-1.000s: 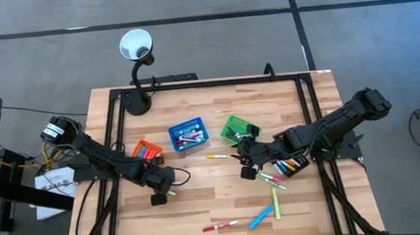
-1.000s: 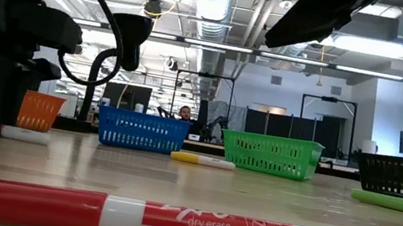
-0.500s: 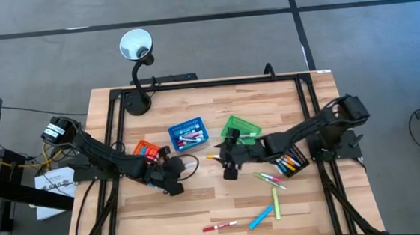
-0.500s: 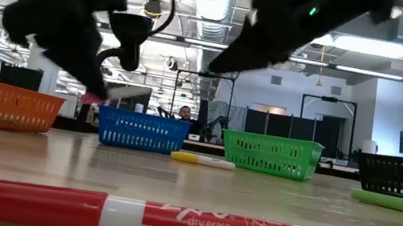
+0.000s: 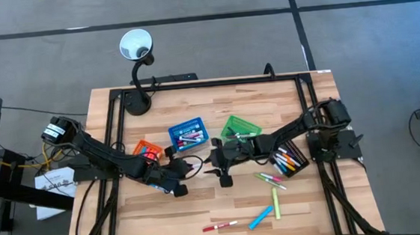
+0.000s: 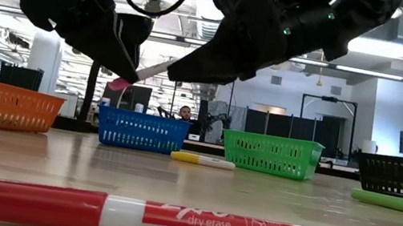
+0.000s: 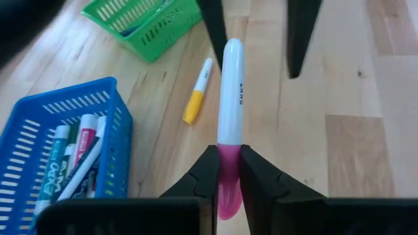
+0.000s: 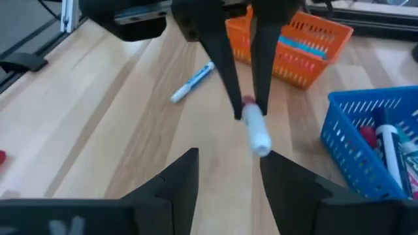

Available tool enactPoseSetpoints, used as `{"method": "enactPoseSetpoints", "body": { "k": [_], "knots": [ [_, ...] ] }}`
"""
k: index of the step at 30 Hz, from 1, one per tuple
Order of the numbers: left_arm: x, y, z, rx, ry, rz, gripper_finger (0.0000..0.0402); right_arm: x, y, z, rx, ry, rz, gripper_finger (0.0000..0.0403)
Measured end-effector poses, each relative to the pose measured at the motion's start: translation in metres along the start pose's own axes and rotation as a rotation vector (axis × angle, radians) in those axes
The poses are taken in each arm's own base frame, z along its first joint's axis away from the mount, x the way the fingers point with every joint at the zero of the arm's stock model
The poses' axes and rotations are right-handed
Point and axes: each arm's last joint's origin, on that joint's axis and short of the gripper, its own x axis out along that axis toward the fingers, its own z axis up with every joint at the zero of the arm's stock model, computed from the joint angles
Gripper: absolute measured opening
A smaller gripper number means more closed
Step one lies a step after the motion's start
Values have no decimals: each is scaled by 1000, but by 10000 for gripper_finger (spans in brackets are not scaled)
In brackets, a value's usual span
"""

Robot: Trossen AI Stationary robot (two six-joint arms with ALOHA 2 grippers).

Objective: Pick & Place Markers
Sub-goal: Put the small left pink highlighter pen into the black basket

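Both arms mid-table, end effectors facing.

Evenly and brightly lit from overhead in the high view, with only faint, short shadows under the arms on the pale wooden table and no glare. Strongly backlit in the low view: bright ceiling strip lights across the upper frame, both arms reduced to near-black silhouettes in the upper left and upper centre, the red marker along the bottom edge sharp with a soft sheen on the tabletop beneath. Softly blurred in the right wrist view, especially the white marker at centre and the dark fingers at the bottom edge; crisper in the left wrist view, with the upper left corner smeared dark.
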Motion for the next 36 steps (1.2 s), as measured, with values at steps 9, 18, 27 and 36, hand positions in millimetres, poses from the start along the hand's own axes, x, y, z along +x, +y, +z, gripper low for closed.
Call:
{"method": "enactPoseSetpoints", "body": {
  "k": [9, 18, 27, 36],
  "knots": [
    [0, -1, 4, 4, -37, -12, 39, 3, -3, 9, 8, -39, -6, 134],
    [0, -1, 5, 1, -43, -15, 40, 2, -3, 11, 8, -57, -7, 103],
    [0, -1, 6, -4, -51, -19, 47, 3, -3, 10, 8, -54, -8, 63],
    [0, -2, 6, -13, -53, -24, 69, 2, -3, 10, 53, -46, -10, 27]
  ]
}}
